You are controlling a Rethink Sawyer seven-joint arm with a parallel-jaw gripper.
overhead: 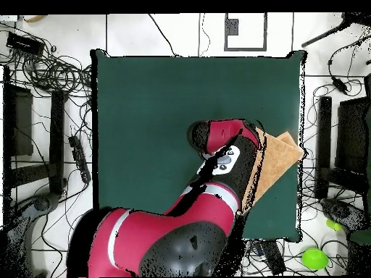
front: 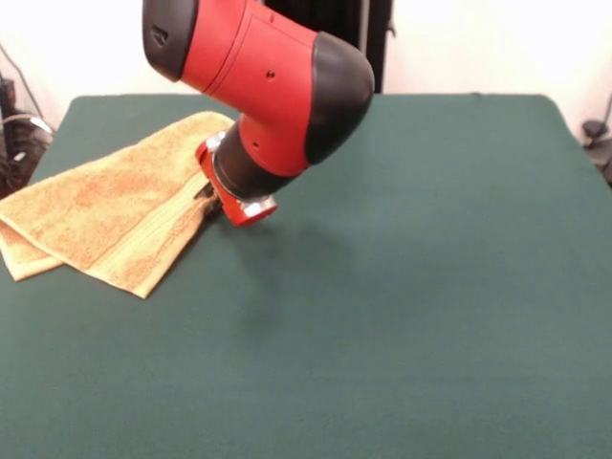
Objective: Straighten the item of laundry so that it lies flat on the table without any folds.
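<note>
The orange-tan towel (front: 105, 215) lies folded over on itself at the left side of the dark green table (front: 430, 287). Its left corner reaches the table's edge, and one paler woven band shows along its right side. In the overhead view the towel (overhead: 281, 161) sits at the table's (overhead: 159, 108) right edge, partly under the arm. My gripper (front: 205, 199) is down at the towel's right edge, near the band. The red and black wrist hides part of it. In the overhead view the arm covers the gripper.
Cables and dark equipment stands (overhead: 43, 130) surround the table on the floor. A green ball-like object (overhead: 314, 258) lies on the floor near the robot's base. Cables (front: 14, 134) hang by the table's left far corner.
</note>
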